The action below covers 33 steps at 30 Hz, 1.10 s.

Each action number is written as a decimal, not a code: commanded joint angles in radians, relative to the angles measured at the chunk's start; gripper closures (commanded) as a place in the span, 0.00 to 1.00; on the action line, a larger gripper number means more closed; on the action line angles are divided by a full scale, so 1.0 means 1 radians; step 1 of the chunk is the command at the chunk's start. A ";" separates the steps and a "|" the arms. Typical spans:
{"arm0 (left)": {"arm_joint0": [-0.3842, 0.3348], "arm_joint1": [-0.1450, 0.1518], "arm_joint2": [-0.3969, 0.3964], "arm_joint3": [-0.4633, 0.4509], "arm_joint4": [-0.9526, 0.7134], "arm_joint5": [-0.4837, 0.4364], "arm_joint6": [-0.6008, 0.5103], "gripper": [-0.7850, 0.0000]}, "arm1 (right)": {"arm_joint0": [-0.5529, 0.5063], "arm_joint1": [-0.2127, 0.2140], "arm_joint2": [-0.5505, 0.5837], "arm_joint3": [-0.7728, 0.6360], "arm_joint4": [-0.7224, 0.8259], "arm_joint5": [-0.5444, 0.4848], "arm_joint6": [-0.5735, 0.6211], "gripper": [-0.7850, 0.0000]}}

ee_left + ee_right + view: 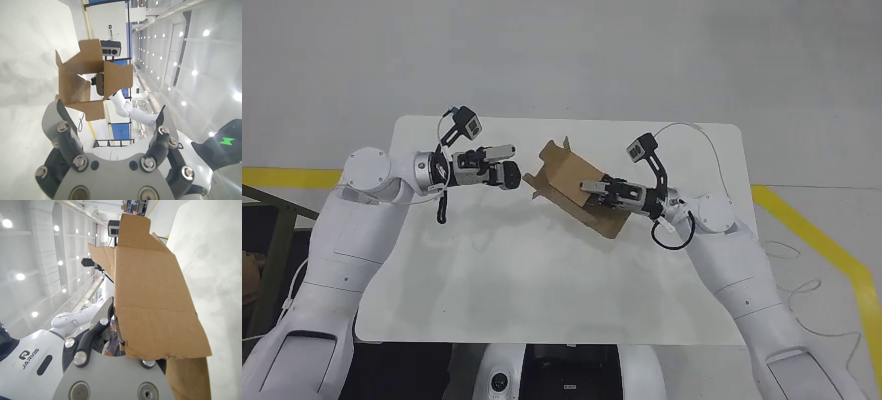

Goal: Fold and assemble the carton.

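A brown carton (pixel 572 185) sits opened into a tube with its end flaps spread, tilted at the middle of the white table (pixel 492 290). My right gripper (pixel 598 188) is shut on one wall of the carton (pixel 151 294) at its near end. One finger (pixel 108 311) shows on the outside, and the other is hidden behind the cardboard. My left gripper (pixel 514 165) stands open a short way from the opposite end. In the left wrist view the carton's (pixel 81 75) spread flaps face the left gripper (pixel 111 113), with nothing between the fingers.
A thin white cable (pixel 712 150) runs over the table's far right part. Bare tabletop lies in front of the carton and to its left. Yellow floor tape (pixel 802 225) runs beyond the table's right edge.
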 commanded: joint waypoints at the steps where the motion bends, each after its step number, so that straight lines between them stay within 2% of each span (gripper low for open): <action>1: 0.005 0.002 -0.005 0.008 0.012 0.007 0.008 0.00 | -0.002 0.003 0.003 -0.005 0.013 0.007 0.037 1.00; 6: 0.014 0.002 0.002 0.010 0.032 0.019 0.020 0.00 | 0.004 0.005 -0.007 -0.015 0.040 0.013 0.135 1.00; 15: 0.014 -0.004 0.037 -0.018 0.038 0.033 0.026 0.00 | 0.017 -0.003 -0.034 -0.022 0.060 -0.009 0.130 1.00; 17: 0.017 -0.009 0.045 -0.026 -0.020 0.046 0.003 0.00 | 0.020 -0.005 -0.040 -0.021 0.060 -0.015 0.128 1.00; 33: -0.003 -0.017 0.049 -0.056 -0.097 0.055 -0.040 0.00 | 0.039 -0.016 -0.076 -0.008 0.076 -0.035 0.133 1.00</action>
